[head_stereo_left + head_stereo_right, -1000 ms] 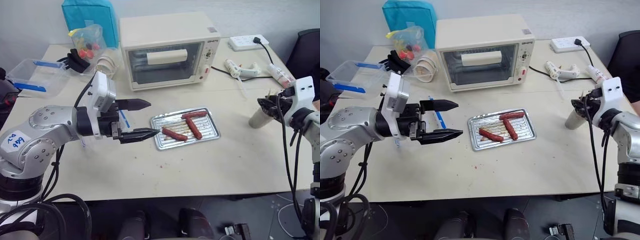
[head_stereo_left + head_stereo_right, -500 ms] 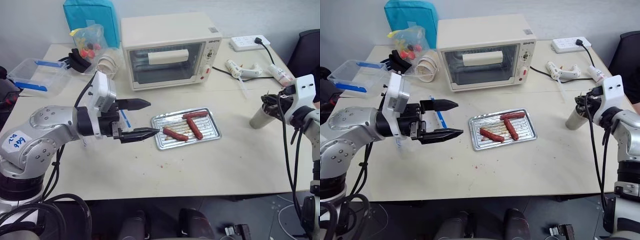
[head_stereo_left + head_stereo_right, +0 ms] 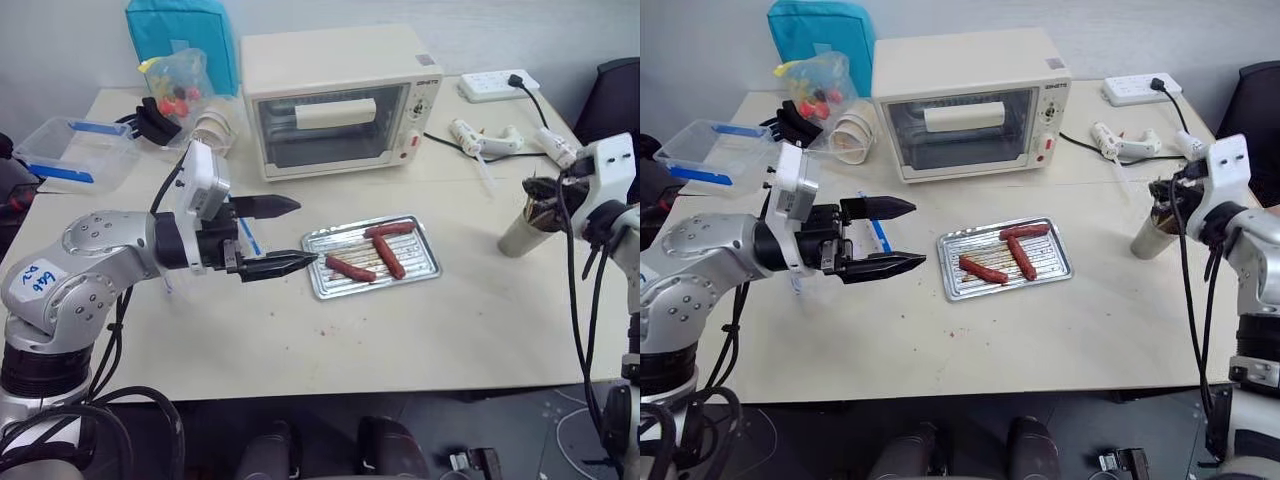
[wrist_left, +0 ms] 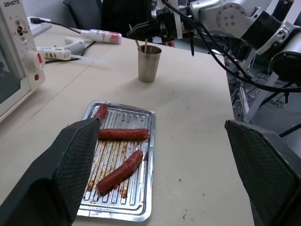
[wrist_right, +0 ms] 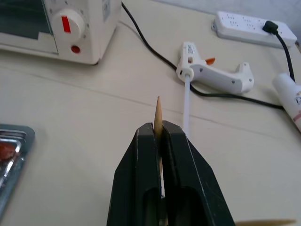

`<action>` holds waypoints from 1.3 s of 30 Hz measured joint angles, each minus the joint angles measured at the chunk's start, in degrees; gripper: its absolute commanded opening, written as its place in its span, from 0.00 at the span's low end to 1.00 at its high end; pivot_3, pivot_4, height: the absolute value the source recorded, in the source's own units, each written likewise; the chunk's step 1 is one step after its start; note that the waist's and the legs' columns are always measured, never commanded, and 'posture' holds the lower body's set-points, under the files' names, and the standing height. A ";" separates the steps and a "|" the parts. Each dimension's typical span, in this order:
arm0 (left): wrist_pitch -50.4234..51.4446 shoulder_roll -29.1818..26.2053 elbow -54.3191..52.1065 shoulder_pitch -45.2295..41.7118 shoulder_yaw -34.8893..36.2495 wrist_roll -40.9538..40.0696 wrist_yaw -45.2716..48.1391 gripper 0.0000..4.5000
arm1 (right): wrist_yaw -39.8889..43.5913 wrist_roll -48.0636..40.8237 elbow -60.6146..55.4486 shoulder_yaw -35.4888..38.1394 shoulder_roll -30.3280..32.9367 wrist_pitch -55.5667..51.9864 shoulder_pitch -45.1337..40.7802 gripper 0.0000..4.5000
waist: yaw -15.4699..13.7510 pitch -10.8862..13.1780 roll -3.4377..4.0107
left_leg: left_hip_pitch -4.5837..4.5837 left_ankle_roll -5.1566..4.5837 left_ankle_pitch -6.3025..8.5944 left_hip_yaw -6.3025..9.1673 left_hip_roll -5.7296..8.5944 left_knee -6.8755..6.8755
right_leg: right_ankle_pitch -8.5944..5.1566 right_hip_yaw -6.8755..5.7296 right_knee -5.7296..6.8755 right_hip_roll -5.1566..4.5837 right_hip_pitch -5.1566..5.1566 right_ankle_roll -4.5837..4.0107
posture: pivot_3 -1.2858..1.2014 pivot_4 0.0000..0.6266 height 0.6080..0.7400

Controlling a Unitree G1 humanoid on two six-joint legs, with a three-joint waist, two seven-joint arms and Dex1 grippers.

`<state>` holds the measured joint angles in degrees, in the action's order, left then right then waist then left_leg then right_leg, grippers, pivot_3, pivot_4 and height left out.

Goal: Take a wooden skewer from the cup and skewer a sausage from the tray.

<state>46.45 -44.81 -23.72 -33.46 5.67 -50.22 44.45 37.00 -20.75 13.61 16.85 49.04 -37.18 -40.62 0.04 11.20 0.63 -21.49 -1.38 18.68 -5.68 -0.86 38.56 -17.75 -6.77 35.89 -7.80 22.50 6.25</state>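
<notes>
From my head camera, my right gripper (image 3: 1162,190) sits over the metal cup (image 3: 1149,238) at the table's right edge. My left gripper (image 3: 268,236) hangs wide open beside the metal tray (image 3: 425,269), which holds three sausages (image 3: 350,268). A cream toaster oven (image 3: 335,95) stands behind; its small label is unreadable here.

From my left wrist, the sausages lie on the tray's ridged bottom, looking soft and greasy, likely to roll when pierced, so I judge I should steady one mid-length. The oven's edge reads "QSHETR", as far as I can tell.

From my right wrist, my fingers (image 5: 141,160) are clamped shut on a wooden skewer (image 5: 158,115), its sharp tip poking out. It seems light, stiff, easily snapped. A glue gun (image 5: 216,77) lies beyond.
</notes>
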 measured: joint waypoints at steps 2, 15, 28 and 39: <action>-0.75 0.82 0.23 0.00 0.01 0.76 0.09 1.00 | 0.08 -1.69 -0.83 1.64 1.96 -3.18 -3.19 0.01 | -0.13 0.00 0.00 | -0.02 0.00 0.00 0.02 -0.01 0.01 | 0.00 0.00 -0.02 0.00 -0.01 0.00 | 0.52 0.24 1.00; -4.20 7.04 2.24 -0.68 -0.49 3.59 -0.57 1.00 | -8.05 -16.39 -1.20 12.14 -1.78 -33.48 -28.21 0.01 | 0.11 -0.06 -0.13 | -0.03 0.01 0.00 -0.06 -0.10 -0.04 | 0.01 0.09 0.00 0.09 0.06 -0.02 | 0.52 0.24 1.00; -16.68 20.88 -0.26 6.09 -7.41 19.28 -13.24 1.00 | -58.55 -36.51 -18.43 48.46 -57.56 -55.13 -26.72 0.01 | -0.13 -0.17 -0.23 | -1.38 -0.06 -0.09 0.37 0.19 0.55 | 0.04 0.48 0.47 0.23 1.11 0.00 | 0.52 0.24 1.00; -31.07 29.81 7.25 8.75 -11.58 36.89 -23.17 1.00 | -92.78 -76.82 -22.74 35.10 -56.88 -35.71 -16.64 0.01 | 1.69 -0.17 -0.22 | -1.51 -0.15 -0.33 0.36 0.15 0.39 | 0.19 0.80 0.26 0.31 1.25 0.28 | 0.52 0.24 1.00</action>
<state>15.38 -15.00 -16.47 -24.71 -5.90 -13.33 21.29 -55.78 -97.57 -9.13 51.95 -7.84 -72.89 -57.25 1.73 11.03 0.41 -23.00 -1.54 18.36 -5.32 -0.71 38.95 -17.56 -5.97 36.14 -7.49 23.75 6.53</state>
